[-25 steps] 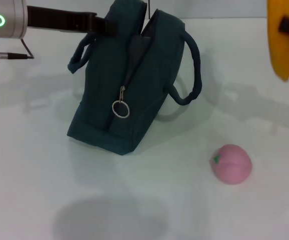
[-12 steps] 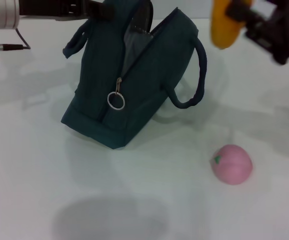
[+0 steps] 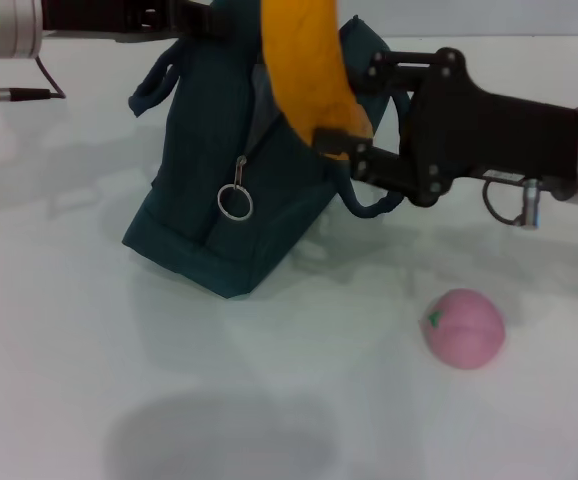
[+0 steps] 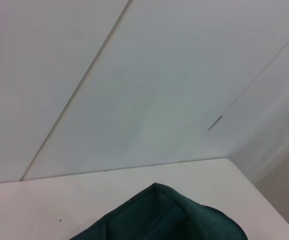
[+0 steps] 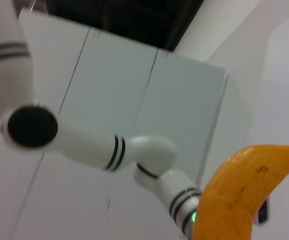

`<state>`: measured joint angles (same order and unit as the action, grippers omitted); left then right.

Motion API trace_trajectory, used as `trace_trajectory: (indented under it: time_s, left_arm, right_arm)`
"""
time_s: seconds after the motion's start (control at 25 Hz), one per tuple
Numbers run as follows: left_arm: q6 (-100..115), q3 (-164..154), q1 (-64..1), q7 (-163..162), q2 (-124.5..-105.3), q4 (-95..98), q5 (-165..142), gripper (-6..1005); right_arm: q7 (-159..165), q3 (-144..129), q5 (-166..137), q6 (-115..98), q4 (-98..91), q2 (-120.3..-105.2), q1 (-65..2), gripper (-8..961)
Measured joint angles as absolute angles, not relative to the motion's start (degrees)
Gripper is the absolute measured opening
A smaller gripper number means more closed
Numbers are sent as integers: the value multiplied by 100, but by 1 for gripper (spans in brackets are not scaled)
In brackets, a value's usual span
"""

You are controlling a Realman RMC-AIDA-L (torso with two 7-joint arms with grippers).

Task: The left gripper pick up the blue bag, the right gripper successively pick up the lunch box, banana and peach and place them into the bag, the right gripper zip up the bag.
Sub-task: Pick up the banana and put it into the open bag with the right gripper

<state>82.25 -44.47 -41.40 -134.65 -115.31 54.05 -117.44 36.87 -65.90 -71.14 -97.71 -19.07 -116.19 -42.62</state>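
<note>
The right gripper (image 3: 344, 145) clamps the long yellow-orange banana (image 3: 304, 65) near its lower end, long axis near-upright, directly over the open dark-blue fabric bag (image 3: 234, 215); the left gripper (image 3: 184, 20) pinches the bag's top edge.

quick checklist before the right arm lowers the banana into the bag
1. Banana gripped: ok, the right end effector is shut on its lower end.
2. Bag held up: ok, the left end effector holds its top.
3. Zipper open: ok, the ring pull hangs low and the top gapes.
4. Banana over the opening: cannot tell; it overlaps the bag top in the head view.
5. Lunch box inside already: cannot tell, none in view.
6. Peach waiting: ok, on the table.
</note>
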Motion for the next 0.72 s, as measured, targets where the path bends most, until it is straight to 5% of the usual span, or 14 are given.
trace_trajectory:
  time_s: [0.72]
  left_arm:
    - [8231, -4447, -4069, -13461, -11587, 5387, -11729, 55]
  right_arm:
    - [2231, -7657, -6277, -8758, -2358, -11618, -4321, 438]
